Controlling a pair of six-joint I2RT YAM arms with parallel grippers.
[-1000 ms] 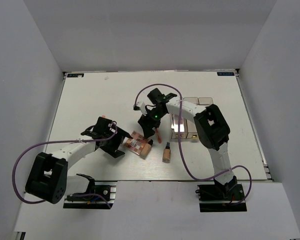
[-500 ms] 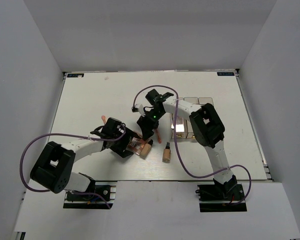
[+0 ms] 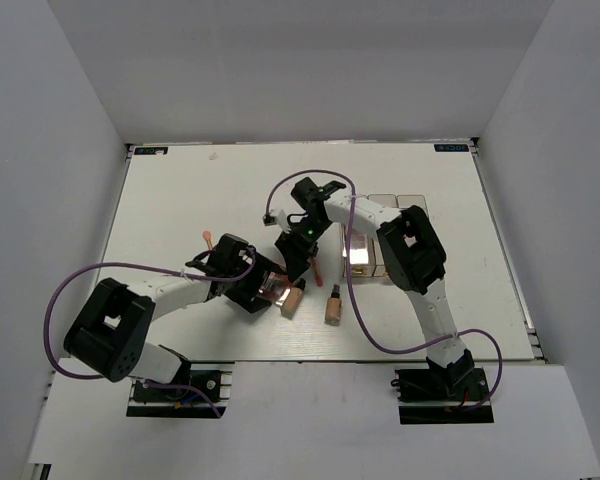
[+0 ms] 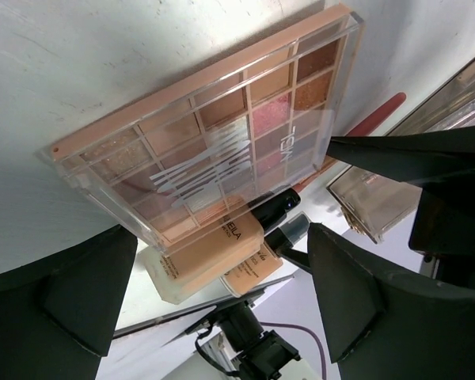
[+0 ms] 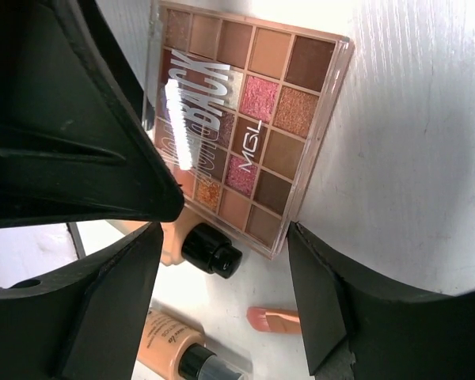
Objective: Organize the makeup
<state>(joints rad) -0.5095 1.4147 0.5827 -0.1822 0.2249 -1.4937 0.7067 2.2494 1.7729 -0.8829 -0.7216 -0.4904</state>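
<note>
The eyeshadow palette (image 4: 214, 134) is found tilted at the centre of the worktop (image 3: 180, 200), beside a beige bottle (image 4: 206, 257). The left end effector (image 4: 222, 233) and right end effector (image 5: 222, 237) are held spread over it, presumably for grasping.

A flat rectangular eyeshadow palette (image 4: 214, 142) is tilted on the white table (image 3: 180, 200); a small beige black-capped bottle (image 4: 202, 257) is set just right of it, a second bottle (image 3: 333, 305) farther right, a clear compartment box (image 3: 365, 255) behind.
</note>
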